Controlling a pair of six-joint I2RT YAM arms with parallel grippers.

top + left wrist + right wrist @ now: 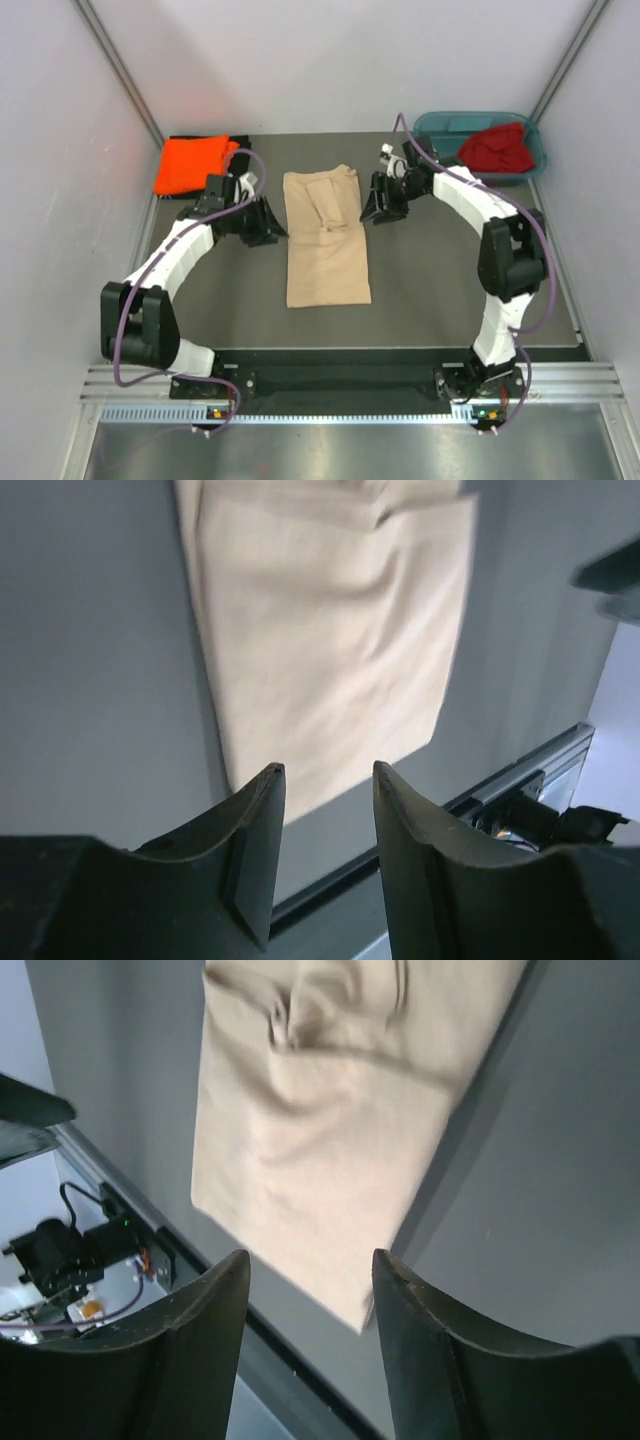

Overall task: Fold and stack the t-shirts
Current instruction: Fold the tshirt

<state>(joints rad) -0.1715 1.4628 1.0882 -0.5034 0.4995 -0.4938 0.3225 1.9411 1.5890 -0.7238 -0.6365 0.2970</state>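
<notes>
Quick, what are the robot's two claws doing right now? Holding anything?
Left gripper: open, holding nothing.
Right gripper: open, holding nothing.

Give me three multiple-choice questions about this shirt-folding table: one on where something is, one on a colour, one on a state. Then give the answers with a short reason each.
1. Where is the dark red t-shirt?
A) in the teal tub
B) spread flat at the middle of the table
C) hanging on the side wall

2. What colour is the t-shirt lying between the two arms?
A) black
B) beige
C) orange

3. How do the left pincer and the right pincer stand?
A) both open and empty
B) both shut on cloth
C) left shut, right open

Answers:
1 A, the red cloth sits inside the tub at the far right.
2 B, the beige t-shirt lies there as a long strip.
3 A, each wrist view shows the jaws apart with nothing between them.
</notes>
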